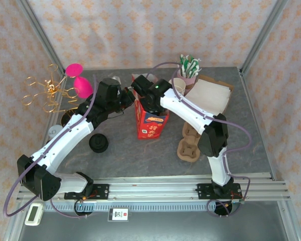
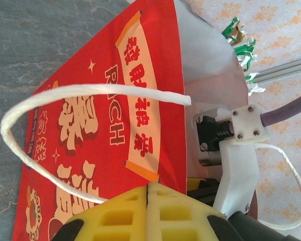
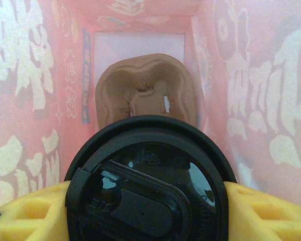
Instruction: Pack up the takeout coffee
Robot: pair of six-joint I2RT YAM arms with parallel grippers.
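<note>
The red paper bag stands upright mid-tabletop. The left pincer is shut just over the bag's left side, with the white cord handle looping beside it. The right pincer reaches down into the bag's open mouth, its yellow fingers pinching the black-lidded coffee cup on both sides. Under the cup, a brown cup carrier lies on the bag's floor. A second carrier rests on the tabletop right of the bag, and a loose black lid lies to its left.
</note>
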